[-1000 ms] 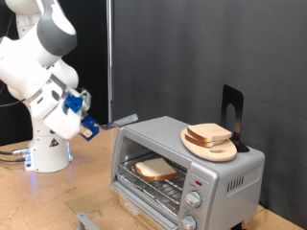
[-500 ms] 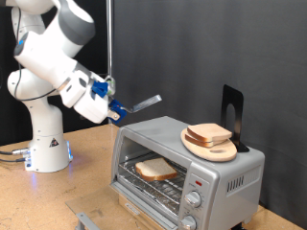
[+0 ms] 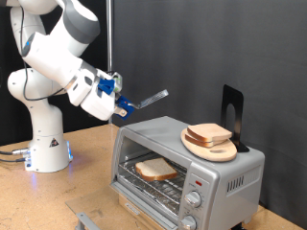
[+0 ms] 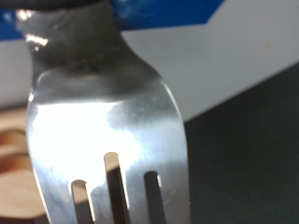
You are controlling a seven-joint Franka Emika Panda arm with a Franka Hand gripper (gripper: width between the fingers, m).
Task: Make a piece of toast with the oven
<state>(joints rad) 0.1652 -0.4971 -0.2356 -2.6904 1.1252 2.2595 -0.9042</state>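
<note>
My gripper point(image 3: 119, 102) is shut on the handle of a metal fork point(image 3: 149, 98), which sticks out towards the exterior view's right, above the oven's top left corner. The silver toaster oven point(image 3: 225, 177) stands at the lower right with its glass door point(image 3: 144, 207) folded down. A slice of pale bread with a tan crust, the toast point(image 3: 155, 170), lies on the wire rack inside. In the wrist view the fork point(image 4: 103, 121) fills the picture, tines pointing away; a blue finger shows along the top edge.
A round wooden plate point(image 3: 223, 151) with two more stacked bread slices point(image 3: 208, 132) sits on the oven's roof, in front of a black stand point(image 3: 231, 113). Two knobs point(image 3: 192, 199) are on the oven's front right. The robot's white base point(image 3: 46, 149) stands at the left.
The arm has swung up and towards the exterior view's right, carrying the fork from beside the oven's left side to above its top left corner. The toast and plate have not moved.
</note>
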